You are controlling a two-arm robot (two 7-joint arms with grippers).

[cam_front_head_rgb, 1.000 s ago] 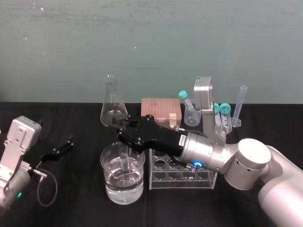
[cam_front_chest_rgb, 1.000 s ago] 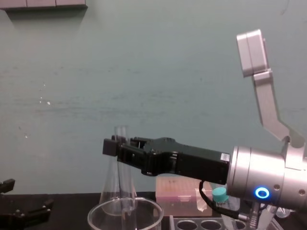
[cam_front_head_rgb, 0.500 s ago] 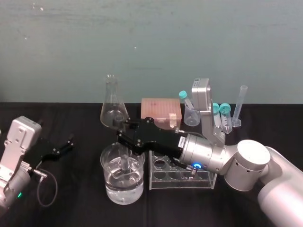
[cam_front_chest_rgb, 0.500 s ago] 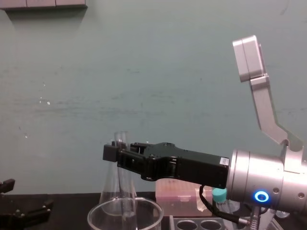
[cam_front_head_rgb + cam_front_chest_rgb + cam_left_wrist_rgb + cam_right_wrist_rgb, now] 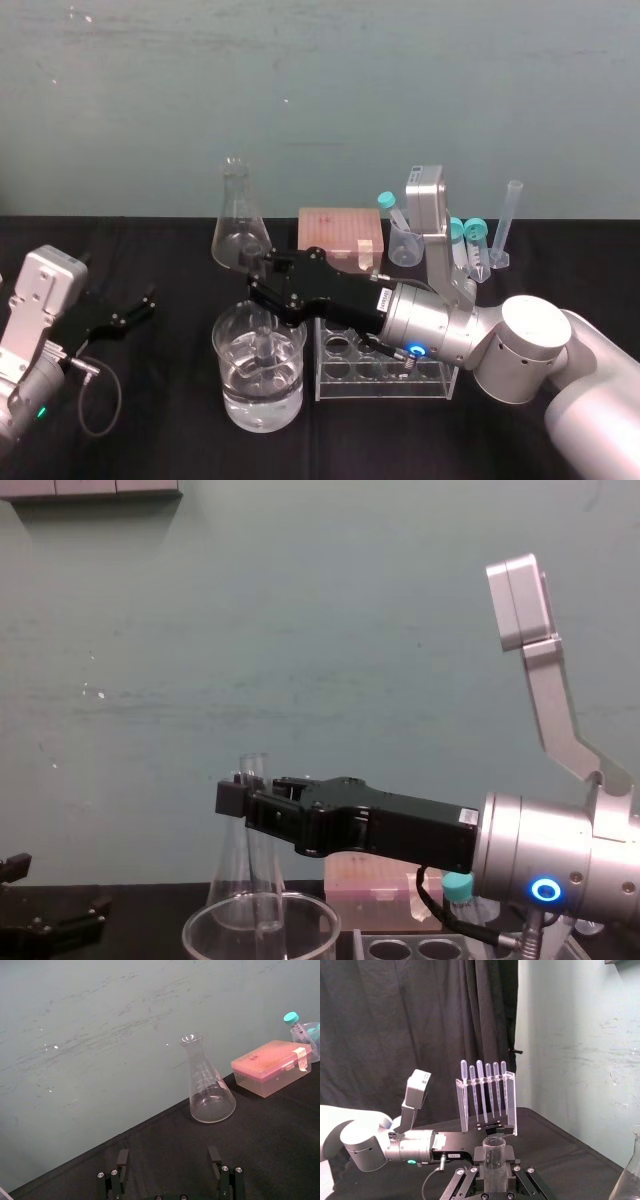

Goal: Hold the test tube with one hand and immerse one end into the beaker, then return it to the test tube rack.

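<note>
Nearest the front of the black tabletop (image 5: 150, 440) stands the beaker (image 5: 259, 385), partly filled with clear liquid, with the test tube rack (image 5: 385, 372) just beside it on the right. The right gripper (image 5: 262, 285) reaches in from the right and hangs over the beaker, its fingers clamped on the test tube (image 5: 258, 850), which stands upright with its lower end down inside the beaker and its open top rising above the fingers. Off to the left, well apart, the left gripper (image 5: 135, 305) rests low with its fingers (image 5: 122, 1160) spread and nothing between them. Farther back stand a conical flask (image 5: 238, 225), a pink tip box (image 5: 338, 232), teal-capped tubes (image 5: 392, 205) and a graduated cylinder (image 5: 507, 225).
</note>
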